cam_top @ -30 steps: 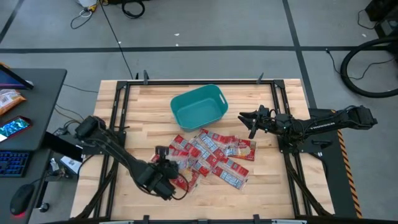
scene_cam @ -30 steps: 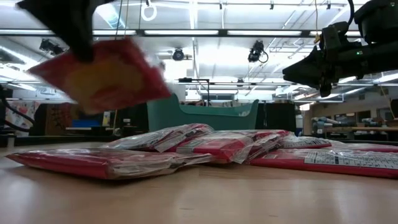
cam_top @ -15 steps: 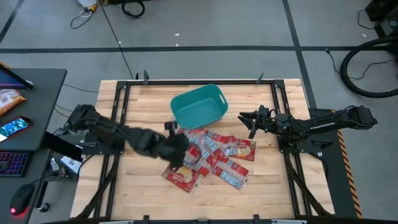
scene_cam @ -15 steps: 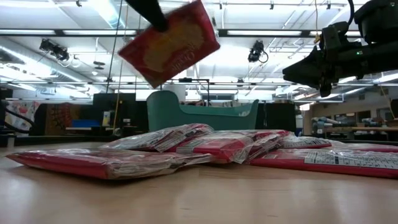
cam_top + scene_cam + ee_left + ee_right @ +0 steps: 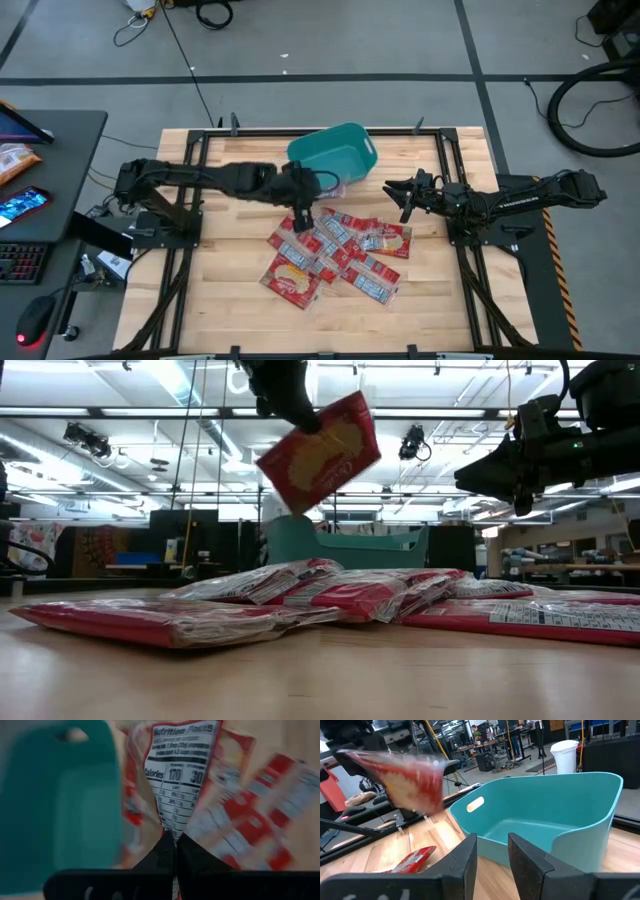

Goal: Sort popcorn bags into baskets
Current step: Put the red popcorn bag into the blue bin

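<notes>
My left gripper hangs over the table's middle, just on the near side of the teal basket, shut on one red popcorn bag. That bag's white nutrition panel faces the left wrist camera. Several more popcorn bags lie flat in a loose heap on the wood, one at the heap's near left. My right gripper waits at the right, level and open, pointing at the basket. My left gripper pinches the bag at one edge between its two fingers, where the wrapper gathers into creases. The fingers slant down from the table's left. The bag is lifted clear, tilted, and hangs down to the right of the fingers, above the heap.
The table has a black frame rail along its edges. A desk with a keyboard, a phone and an orange packet stands off the left side. Bare wood lies left of the heap and along the near edge.
My left gripper has carried the bag up from the near left toward the far edge and the basket, rolling as it went, shut throughout. The bag has turned with it. The basket has slid a little toward the far right and turned.
</notes>
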Available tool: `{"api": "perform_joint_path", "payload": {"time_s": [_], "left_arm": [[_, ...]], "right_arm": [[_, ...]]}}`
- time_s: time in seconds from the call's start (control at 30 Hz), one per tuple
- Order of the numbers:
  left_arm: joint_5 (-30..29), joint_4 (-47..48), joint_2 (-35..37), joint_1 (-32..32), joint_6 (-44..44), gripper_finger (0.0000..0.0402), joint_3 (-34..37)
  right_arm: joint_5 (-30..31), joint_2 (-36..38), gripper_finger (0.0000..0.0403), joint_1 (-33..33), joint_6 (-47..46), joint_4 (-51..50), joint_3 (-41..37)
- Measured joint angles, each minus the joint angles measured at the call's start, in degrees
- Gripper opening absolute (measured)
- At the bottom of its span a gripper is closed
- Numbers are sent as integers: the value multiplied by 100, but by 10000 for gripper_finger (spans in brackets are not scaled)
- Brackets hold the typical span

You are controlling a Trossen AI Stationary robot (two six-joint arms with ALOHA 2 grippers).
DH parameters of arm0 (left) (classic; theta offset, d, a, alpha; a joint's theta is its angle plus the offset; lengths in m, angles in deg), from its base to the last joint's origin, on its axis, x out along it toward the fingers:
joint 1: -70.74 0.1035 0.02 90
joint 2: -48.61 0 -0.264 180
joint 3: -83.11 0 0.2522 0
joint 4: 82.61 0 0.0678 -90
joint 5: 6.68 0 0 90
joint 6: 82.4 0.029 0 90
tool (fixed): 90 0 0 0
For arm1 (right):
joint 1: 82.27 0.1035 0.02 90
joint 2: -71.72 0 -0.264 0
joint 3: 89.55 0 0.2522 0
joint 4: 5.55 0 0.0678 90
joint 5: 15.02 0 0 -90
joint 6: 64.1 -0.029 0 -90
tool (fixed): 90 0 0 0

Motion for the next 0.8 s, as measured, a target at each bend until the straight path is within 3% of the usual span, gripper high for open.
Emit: {"api": "perform_joint_path", "payload": {"time_s": [0.2, 0.3, 0.6, 0.8], "left_arm": [[662, -449, 0, 253, 75, 7, -145], [697, -823, -14, 383, 226, 7, -150], [-14, -1545, -610, 1179, 818, 7, -95], [-176, -1364, -1365, 1585, 869, 11, -91]], "right_arm": [[0, 0, 115, 0, 0, 0, 0], [0, 2, 115, -1, 0, 0, -2], [0, 2, 115, 0, 0, 28, 2], [0, -5, 115, 0, 0, 45, 9]]}}
